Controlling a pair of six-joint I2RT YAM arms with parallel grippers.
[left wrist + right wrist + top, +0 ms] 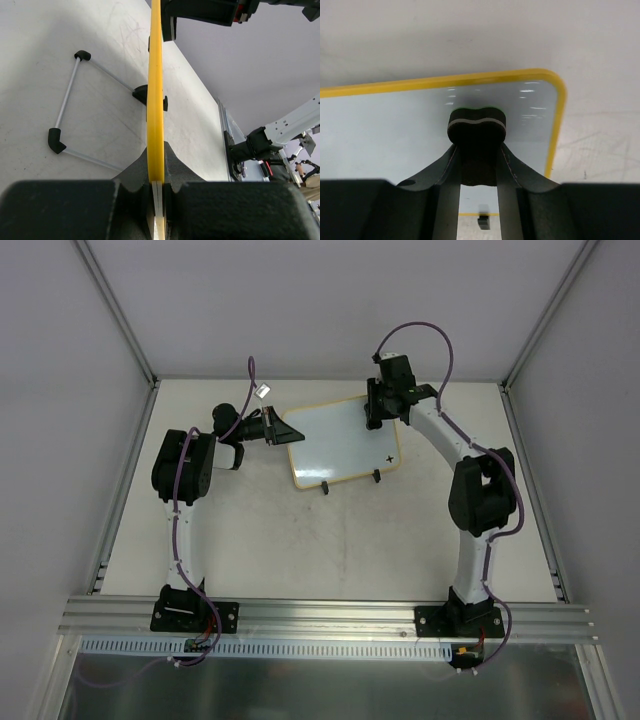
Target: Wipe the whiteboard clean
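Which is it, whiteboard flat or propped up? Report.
Propped up: the whiteboard stands on its wire stand, spread behind it, with the left gripper clamping its rim.

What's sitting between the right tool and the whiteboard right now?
A black eraser, clamped in the right tool, appears pressed against the whiteboard near a corner. The right wrist view shows it.
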